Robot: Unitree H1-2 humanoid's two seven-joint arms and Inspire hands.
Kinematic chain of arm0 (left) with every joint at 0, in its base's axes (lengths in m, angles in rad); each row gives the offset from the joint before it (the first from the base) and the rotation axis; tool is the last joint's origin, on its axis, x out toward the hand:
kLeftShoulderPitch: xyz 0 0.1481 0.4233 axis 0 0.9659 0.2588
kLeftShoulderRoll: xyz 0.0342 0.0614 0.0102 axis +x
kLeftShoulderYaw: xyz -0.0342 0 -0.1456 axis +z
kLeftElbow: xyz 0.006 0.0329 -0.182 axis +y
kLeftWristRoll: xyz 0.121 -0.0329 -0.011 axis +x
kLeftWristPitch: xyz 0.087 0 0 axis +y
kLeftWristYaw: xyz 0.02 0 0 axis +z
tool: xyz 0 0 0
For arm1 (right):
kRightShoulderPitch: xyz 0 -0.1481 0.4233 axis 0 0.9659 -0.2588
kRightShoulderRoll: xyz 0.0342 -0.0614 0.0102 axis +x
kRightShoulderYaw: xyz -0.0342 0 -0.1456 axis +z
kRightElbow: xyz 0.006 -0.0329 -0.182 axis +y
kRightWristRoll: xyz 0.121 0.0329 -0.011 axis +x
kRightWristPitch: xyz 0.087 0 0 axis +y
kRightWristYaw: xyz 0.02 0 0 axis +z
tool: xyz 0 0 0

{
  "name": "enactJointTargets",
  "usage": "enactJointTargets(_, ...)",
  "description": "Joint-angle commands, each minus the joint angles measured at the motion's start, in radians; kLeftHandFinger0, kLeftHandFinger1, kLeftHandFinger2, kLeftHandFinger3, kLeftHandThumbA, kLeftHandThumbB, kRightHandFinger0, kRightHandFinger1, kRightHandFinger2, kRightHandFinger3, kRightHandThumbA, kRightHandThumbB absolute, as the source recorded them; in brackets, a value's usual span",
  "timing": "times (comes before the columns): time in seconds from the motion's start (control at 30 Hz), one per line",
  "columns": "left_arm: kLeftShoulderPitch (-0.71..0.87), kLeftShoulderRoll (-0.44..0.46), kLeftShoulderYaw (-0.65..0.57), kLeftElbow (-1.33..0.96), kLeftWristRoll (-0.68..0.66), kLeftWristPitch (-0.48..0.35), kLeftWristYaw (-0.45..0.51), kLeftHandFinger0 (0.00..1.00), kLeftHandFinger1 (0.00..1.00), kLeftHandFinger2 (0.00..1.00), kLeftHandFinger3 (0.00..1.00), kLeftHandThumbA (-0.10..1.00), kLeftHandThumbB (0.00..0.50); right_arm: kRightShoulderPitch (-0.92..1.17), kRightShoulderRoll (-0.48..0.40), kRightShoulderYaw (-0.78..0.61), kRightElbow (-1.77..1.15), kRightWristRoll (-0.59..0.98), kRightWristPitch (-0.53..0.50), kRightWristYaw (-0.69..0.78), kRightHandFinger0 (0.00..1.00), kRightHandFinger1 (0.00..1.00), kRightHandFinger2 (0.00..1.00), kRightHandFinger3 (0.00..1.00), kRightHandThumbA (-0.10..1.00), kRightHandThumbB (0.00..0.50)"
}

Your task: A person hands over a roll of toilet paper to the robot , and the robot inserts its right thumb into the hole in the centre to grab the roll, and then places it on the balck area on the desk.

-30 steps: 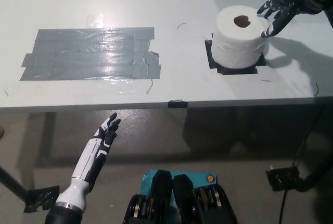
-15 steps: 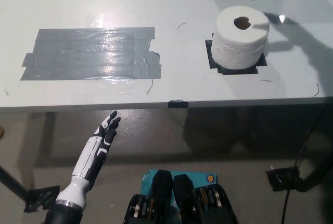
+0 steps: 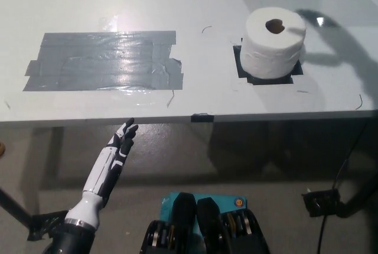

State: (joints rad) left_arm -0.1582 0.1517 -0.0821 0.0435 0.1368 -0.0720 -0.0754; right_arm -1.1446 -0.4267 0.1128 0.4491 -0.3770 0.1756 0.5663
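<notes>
Fingers on the white left hand (image 3: 122, 139) are straight and a little apart, and they hold nothing. That hand rests low at about 7 o'clock, just below the near edge of the desk (image 3: 201, 6). Higher up, at about 10 o'clock, a big patch of grey tape (image 3: 100, 60) is stuck flat on the desk. Over at about 2 o'clock the roll of toilet paper (image 3: 274, 42) stands upright with its hole facing up. It sits on the small black area (image 3: 247, 72), which peeks out at the roll's left and near sides. The black right hand is not in the picture, so I cannot tell what its fingers are doing.

The roll looks placed already. It could go wrong if the right arm swings back and bumps it, because a light roll tips or rolls easily. A shake of the desk could slide it off the black too.
</notes>
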Motion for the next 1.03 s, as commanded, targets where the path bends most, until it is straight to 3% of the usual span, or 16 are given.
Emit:
enactJointTargets(0.0,-0.029,0.006,0.009,-0.014,0.008,-0.018,0.008,1.0,1.0,1.0,1.0,1.0,0.051,0.47,0.09,-0.204,-0.95,0.247,0.035,-0.125,1.0,1.0,1.0,1.0,1.0,0.353)
enactJointTargets(0.03,-0.024,0.005,0.009,-0.015,0.007,-0.019,0.008,1.0,1.0,1.0,1.0,1.0,0.058,0.501,0.105,-0.205,-0.972,0.259,0.042,-0.13,1.0,1.0,1.0,1.0,1.0,0.371)
enactJointTargets(0.17,0.002,0.0,0.008,-0.019,0.005,-0.026,0.012,1.0,1.0,1.0,1.0,1.0,0.062,0.692,0.183,-0.191,-1.083,0.269,0.035,-0.167,1.0,1.0,1.0,1.0,1.0,0.334)
enactJointTargets(0.37,0.044,-0.004,0.009,-0.016,-0.006,-0.027,0.011,1.0,1.0,1.0,1.0,1.0,0.071,0.976,0.298,-0.163,-1.075,0.287,-0.065,-0.217,1.0,1.0,1.0,1.0,1.0,0.351)
enactJointTargets(0.47,0.06,-0.008,0.004,-0.014,-0.007,-0.034,0.008,1.0,1.0,1.0,1.0,1.0,0.068,1.083,0.361,-0.147,-0.975,0.338,-0.112,-0.216,1.0,1.0,1.0,1.0,1.0,0.292)
enactJointTargets(0.53,0.066,-0.01,0.001,-0.009,-0.004,-0.04,0.01,1.0,1.0,1.0,1.0,1.0,0.075,1.115,0.381,-0.144,-0.927,0.341,-0.138,-0.217,1.0,1.0,1.0,1.0,1.0,0.243)
enactJointTargets(0.67,0.09,-0.012,-0.003,-0.001,-0.003,-0.06,0.01,1.0,1.0,1.0,1.0,1.0,0.079,1.161,0.413,-0.155,-0.776,0.33,-0.235,-0.228,1.0,1.0,1.0,1.0,1.0,0.214)
enactJointTargets(1.0,0.103,-0.022,-0.009,-0.025,0.009,-0.036,0.011,1.0,1.0,1.0,1.0,1.0,0.081,1.153,0.423,-0.217,-0.554,0.352,-0.254,-0.234,1.0,1.0,1.0,1.0,1.0,0.215)
